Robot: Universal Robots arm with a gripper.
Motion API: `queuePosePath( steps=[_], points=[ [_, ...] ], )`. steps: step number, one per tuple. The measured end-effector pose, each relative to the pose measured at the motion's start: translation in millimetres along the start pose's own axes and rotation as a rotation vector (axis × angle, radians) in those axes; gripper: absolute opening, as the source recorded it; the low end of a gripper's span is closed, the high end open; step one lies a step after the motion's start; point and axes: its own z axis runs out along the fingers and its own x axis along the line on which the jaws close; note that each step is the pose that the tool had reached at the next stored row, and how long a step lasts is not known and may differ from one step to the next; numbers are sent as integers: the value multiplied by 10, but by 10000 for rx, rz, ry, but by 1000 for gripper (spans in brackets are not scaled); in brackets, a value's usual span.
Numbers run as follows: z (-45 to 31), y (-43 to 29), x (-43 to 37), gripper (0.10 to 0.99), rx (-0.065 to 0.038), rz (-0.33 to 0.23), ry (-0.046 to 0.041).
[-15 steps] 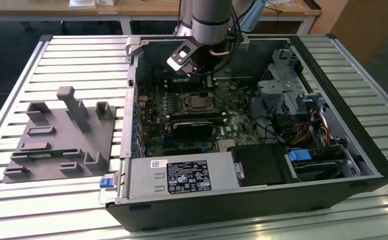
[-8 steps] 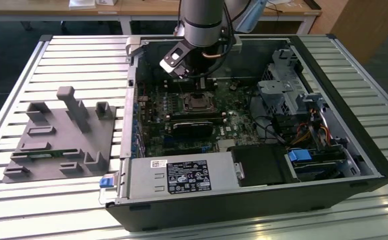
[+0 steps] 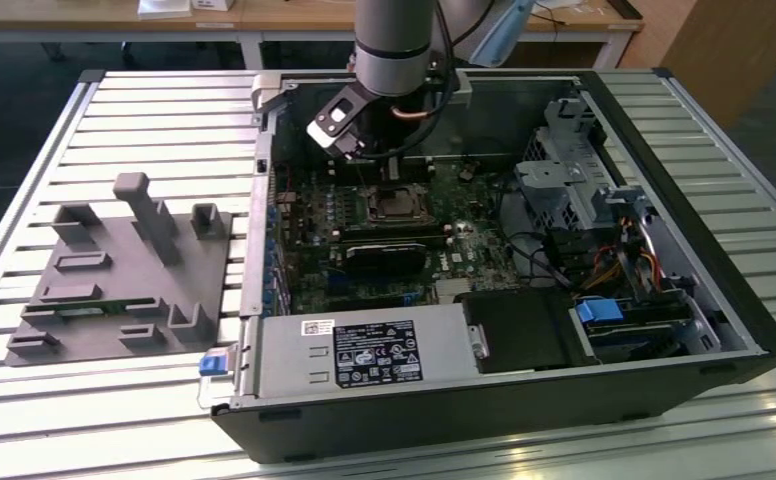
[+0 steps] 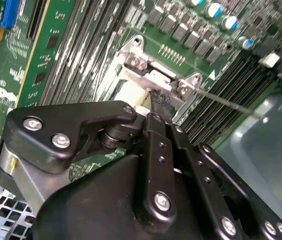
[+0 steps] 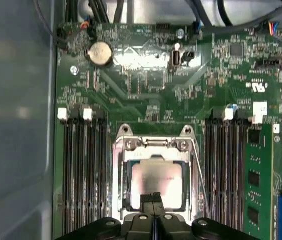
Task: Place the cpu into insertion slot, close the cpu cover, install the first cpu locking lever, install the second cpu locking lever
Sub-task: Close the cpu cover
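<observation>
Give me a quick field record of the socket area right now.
cpu cover: lowered, looks flat
cpu: inside the cover's window, silver top showing
pincer: shut, tips low over the cpu's edge
locking lever: thin rod beside the cover, appears unlatched

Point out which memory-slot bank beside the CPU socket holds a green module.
The bank beside the thin wire lever: a green module stands in its outermost slot. The other bank has only bare black slots.
</observation>
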Motion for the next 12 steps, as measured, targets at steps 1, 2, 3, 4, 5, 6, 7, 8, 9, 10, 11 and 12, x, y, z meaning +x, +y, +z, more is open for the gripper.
queuePosePath(
  steps=[1,2,3,4,5,6,7,8,9,10,11,12],
  points=[
    [6,-14,0,106,-1,1,0],
    [12,-25,0,106,-1,1,1],
    [21,-32,0,106,-1,1,2],
    [30,-39,0,106,-1,1,2],
    [39,-44,1,106,-2,1,2],
    [47,-48,0,106,-1,0,2],
    [55,-51,1,106,-1,0,2],
    [61,-51,0,106,-1,0,2],
    [68,-51,1,106,-1,-1,1],
    [75,-52,1,106,-1,-1,2],
    [83,-52,1,106,-1,0,1],
    [89,-52,1,106,-1,0,1]
  ],
)
